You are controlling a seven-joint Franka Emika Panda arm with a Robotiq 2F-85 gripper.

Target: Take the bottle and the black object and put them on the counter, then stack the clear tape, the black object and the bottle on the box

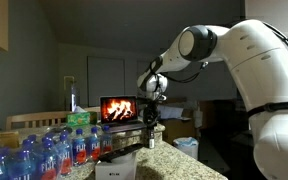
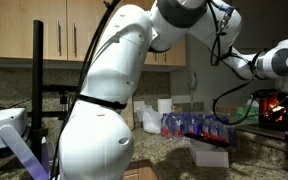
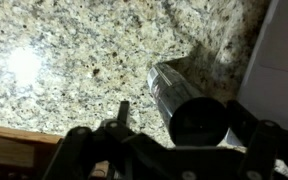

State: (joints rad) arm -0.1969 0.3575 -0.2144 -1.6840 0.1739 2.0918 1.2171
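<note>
In the wrist view the bottle [image 3: 184, 105], a dark cylinder seen from above, stands on the speckled granite counter [image 3: 64, 60]. My gripper [image 3: 189, 128] is open around it, one dark finger on each side, with the right finger [image 3: 250, 128] close to the bottle's side. In an exterior view the gripper [image 1: 149, 120] hangs low over the counter, just right of the white box [image 1: 112, 168]. That box also appears in an exterior view as the box [image 2: 210, 155] on the counter's front. The black object lies on top of the white box; I cannot make out the clear tape in any view.
Several clear water bottles [image 1: 44, 150] with blue and red labels stand in a pack left of the gripper, also seen as the pack [image 2: 194, 125]. A white surface [image 3: 282, 60] rises just right of the bottle. A lit fireplace screen [image 1: 117, 108] glows behind.
</note>
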